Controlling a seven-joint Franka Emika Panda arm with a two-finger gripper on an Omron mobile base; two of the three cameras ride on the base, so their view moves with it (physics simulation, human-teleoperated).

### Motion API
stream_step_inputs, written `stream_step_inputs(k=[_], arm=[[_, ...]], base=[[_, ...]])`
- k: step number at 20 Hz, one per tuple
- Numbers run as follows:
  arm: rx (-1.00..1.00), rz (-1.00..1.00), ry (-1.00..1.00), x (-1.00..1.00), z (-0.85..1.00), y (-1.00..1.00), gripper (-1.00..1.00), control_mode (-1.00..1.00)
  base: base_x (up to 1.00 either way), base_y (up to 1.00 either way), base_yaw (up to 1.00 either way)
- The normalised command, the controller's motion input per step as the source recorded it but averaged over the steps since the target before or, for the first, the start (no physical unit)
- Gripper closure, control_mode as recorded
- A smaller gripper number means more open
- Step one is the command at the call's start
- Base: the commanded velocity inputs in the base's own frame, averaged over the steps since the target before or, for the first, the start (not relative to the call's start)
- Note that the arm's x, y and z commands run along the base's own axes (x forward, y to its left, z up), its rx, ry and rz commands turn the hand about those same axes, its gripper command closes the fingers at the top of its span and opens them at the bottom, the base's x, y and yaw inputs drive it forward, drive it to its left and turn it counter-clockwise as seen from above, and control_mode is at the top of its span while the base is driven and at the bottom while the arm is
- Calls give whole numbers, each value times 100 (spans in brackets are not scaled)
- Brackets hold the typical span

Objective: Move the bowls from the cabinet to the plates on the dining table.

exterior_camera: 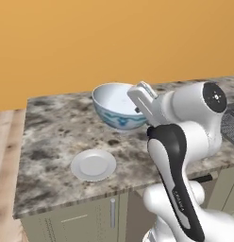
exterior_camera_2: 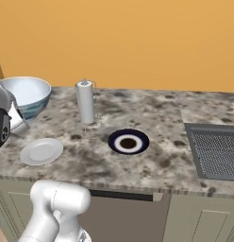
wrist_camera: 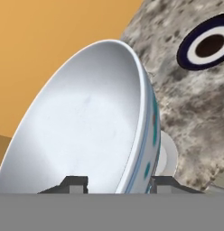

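Bowls are what I am moving, and the white one with the blue pattern (exterior_camera: pixel 114 106) is riding in my claw (wrist_camera: pixel 114 184) right now. In the hand view I am seeing one dark fingertip inside the bowl and the other outside it, so the jaws are partly closed, pinching the rim wall at the bottom of that frame. In the left base view the bowl is hanging just above the centre of the frame, over the speckled dining table (exterior_camera: pixel 53 127), apparently clear of the stone. In the right base view it is sitting at the upper left edge.

I am judging that I am in the carrying step for this bowl, closing in on a plate. A plain white plate (exterior_camera: pixel 93 165) is lying below and a little left of the bowl in the left base view, near the table's front edge. A second, dark-rimmed plate (exterior_camera_2: pixel 128 141) is resting near the middle of the right base view, beside a paper towel roll (exterior_camera_2: pixel 85 101) on its stand.

Next I am expecting to bring the bowl toward the front edge until it is centred over the white plate, level it, lower it, and only then open the jaws. The tilt I am seeing in the hand view needs correcting first.
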Motion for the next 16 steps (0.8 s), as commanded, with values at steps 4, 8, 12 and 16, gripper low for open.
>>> stream_step_inputs(k=[4,8,12,16], arm=[[0,0,16,0,-18,24,100,-100],[0,0,20,0,-32,21,100,-100],[0,1,14,0,-36,11,100,-100],[0,3,1,1,-43,0,100,-100]], base=[[0,0,0],[0,0,0],[0,0,0],[0,0,0]])
